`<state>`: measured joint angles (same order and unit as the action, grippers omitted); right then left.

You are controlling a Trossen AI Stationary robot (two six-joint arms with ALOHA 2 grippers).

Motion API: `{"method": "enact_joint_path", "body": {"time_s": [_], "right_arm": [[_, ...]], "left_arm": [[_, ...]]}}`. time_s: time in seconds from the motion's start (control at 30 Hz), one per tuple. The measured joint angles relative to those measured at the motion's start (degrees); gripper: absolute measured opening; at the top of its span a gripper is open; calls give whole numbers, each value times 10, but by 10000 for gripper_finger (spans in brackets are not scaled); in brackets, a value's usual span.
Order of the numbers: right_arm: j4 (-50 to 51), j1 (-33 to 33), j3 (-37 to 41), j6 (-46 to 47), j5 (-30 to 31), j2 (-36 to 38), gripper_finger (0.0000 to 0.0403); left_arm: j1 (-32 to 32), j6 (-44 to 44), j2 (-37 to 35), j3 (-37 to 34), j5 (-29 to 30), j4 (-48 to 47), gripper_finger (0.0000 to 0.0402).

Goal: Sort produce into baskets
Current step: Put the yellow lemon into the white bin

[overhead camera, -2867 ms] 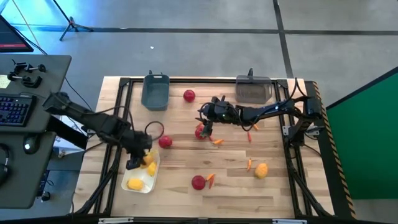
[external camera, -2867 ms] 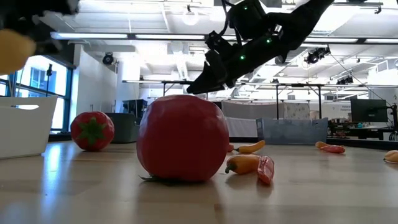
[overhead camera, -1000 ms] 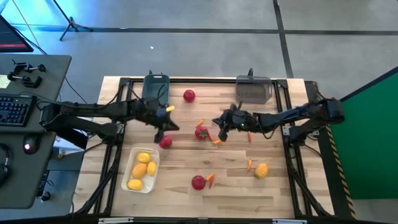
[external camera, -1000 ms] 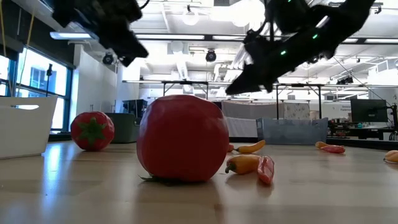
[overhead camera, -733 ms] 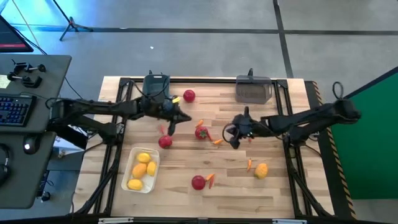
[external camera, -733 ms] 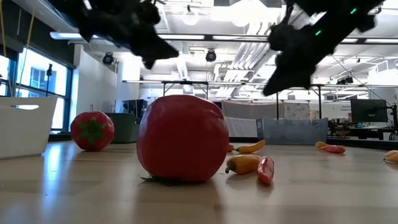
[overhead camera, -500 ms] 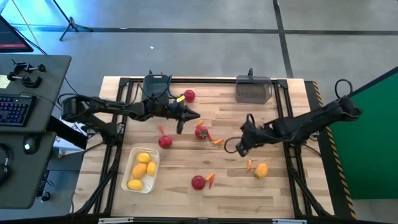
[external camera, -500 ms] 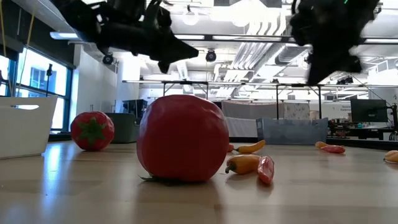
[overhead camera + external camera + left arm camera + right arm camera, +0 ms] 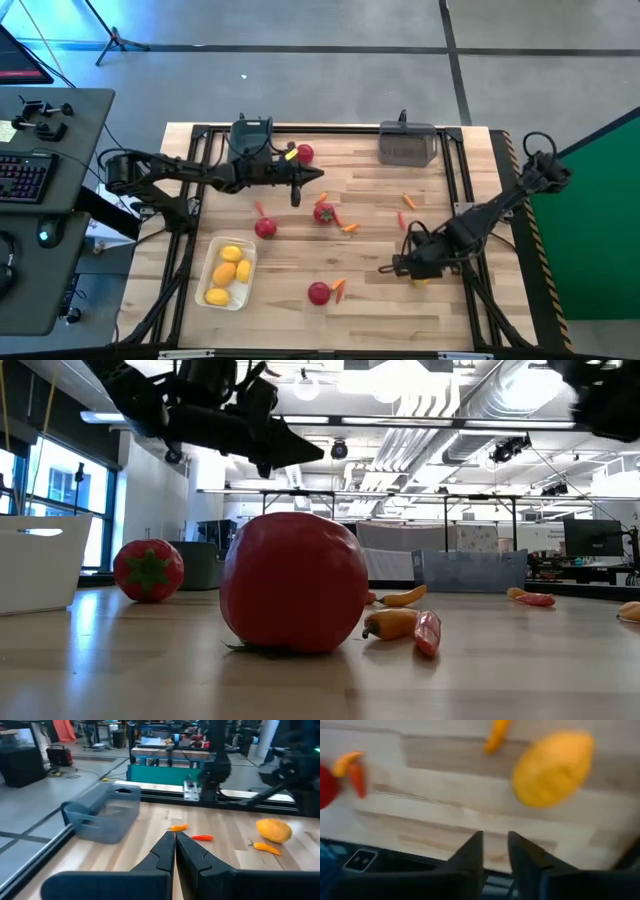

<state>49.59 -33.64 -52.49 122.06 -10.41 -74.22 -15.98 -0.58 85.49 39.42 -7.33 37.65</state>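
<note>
White tray: the shallow white plastic tray (image 9: 211,281) lies at the front left of the wooden table (image 9: 370,300); four yellow-orange lemon-like ovals (image 9: 226,273) are inside it.
Left gripper: the left gripper (image 9: 296,191) hangs above the table, between the dark blue-grey plastic bin (image 9: 250,135) and a round red tomato-like fruit with green top (image 9: 324,212). Its fingers (image 9: 165,851) are pressed together and they hold nothing.
Loose red fruits: another one (image 9: 304,153) is just beside the blue-grey bin, one (image 9: 265,227) is near the white tray, one (image 9: 318,292) is near the front edge with a thin orange-red pepper piece (image 9: 340,289) touching it.
Smoky bin: the translucent smoky grey plastic bin (image 9: 407,145) stands at the far edge; I cannot tell what is inside.
Right gripper: the right gripper (image 9: 400,267) is low at the front right, just beside a loose yellow-orange oval (image 9: 551,768). Its fingers (image 9: 471,856) stand a little apart, with nothing between them.
Risk: the gap looks narrow against the oval. If the fingers come down like this, they can push the round piece away and it may roll toward the table edge. A small pepper (image 9: 496,736) lies close and could be caught together with it.
</note>
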Motion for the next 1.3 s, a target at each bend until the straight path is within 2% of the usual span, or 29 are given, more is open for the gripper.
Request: {"method": "enact_joint_path", "body": {"time_s": [0.2, 0.37, 0.5, 0.8, 1.0, 1.17, 1.3], "right_arm": [[15, -31, 0, 145, -41, -30, 203], [21, -28, 0, 168, -46, -72, 252], [29, -11, 1, 168, -29, -106, 256], [59, 14, 1, 168, -31, -157, 256], [71, 14, 2, 160, -28, -174, 256], [42, 14, 26, 155, -27, -183, 256], [48, 14, 38, 126, 0, -184, 247]], "left_arm": [[-20, 19, 0, 0, -6, -4, 0], [-29, 19, 0, 0, -7, -6, 0], [-32, 19, 0, 0, -7, -9, 0], [-32, 19, 0, 0, -7, -20, 0], [-32, 33, 0, 0, -7, -22, 0], [-32, 36, 0, 0, -7, -27, 0], [-32, 45, 0, 0, -7, -32, 0]]}}
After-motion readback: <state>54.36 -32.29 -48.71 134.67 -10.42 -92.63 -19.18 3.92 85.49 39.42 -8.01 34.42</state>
